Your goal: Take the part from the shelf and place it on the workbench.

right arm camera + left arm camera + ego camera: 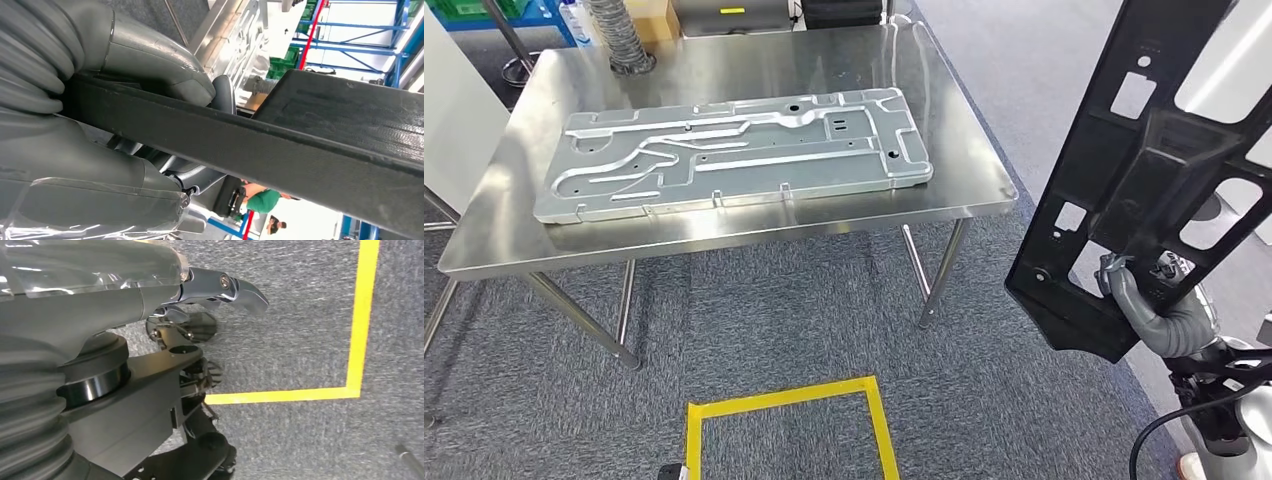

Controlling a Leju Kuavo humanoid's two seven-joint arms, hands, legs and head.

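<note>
Nearest to us in the head view: our right hand [1146, 300], low at the right edge, fingers wrapped round the lower edge of the black part [1144, 150]. The right wrist view backs this up: thumb [150, 65] lies over one face of the part's edge w/ the rest of the hand under it, so the grip looks firm. The part is a long flat black panel w/ cut-outs, held tilted up and off to the right, in the air and well apart from the workbench [964, 205].

Left hand [210, 315] hangs down over grey carpet near yellow floor tape [357, 320]; it holds nothing, but we cannot tell from this angle if the fingers are spread or curled.

Outward: the workbench is a steel table ahead and to the left. A big silver stamped panel [734, 150] already covers less than half of the top, w/ a wide bare area behind it and bare strips along the front edge and at the right end. A ribbed hose [619, 40] sits at the back left.

Step, as we judge it: part is off the shelf and in carry; the place step is not yet done. Next move needs us to bring the part over the table, lay it flat and pick a spot, probably on or beside the silver panel. Risk: the long part swinging into the table edge.
</note>
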